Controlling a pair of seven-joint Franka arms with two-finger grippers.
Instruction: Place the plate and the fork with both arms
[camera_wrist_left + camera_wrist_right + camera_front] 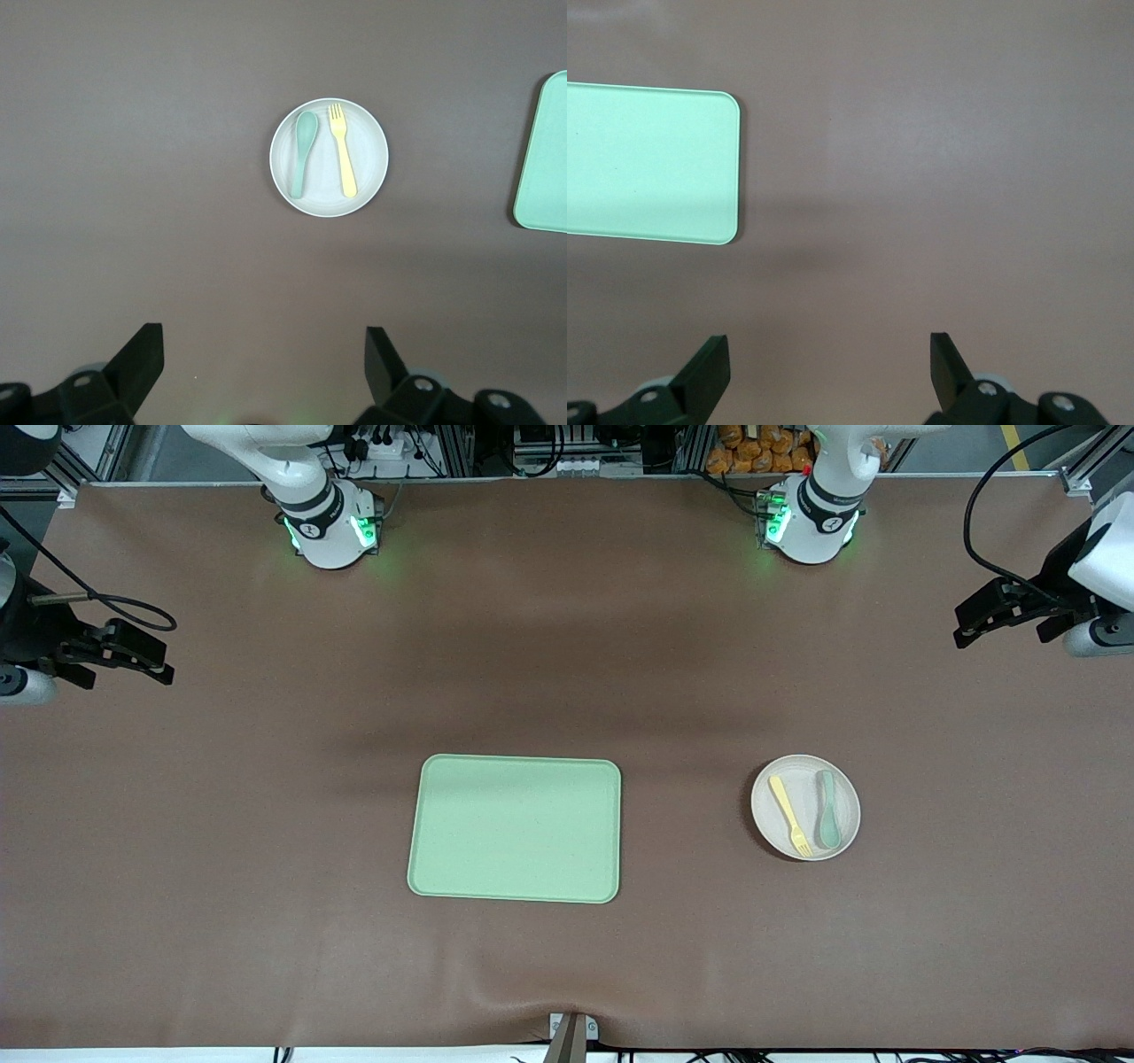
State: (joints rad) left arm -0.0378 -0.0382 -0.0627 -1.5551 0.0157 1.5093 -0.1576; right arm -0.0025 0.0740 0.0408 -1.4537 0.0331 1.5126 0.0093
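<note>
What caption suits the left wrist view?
Open left end effector above a plate holding fork and spoon.

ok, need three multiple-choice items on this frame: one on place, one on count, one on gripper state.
1. Where does the small pale-yellow plastic fork lie?
A. on the rectangular light-green tray
B. on the round pale speckled plate
C. on the bare brown table

2. How many utensils are on the plate?
A. one
B. two
C. three

3. How do the left gripper and right gripper stand?
A. both open, holding nothing
B. left shut on the fork
C. both shut

Answers:
1 B: the fork lies on the plate, beside the grey-green spoon.
2 B: only the fork and spoon lie there, and the tray holds nothing.
3 A: each wrist view shows spread fingers with nothing between; both arms wait at the table's ends.
</note>
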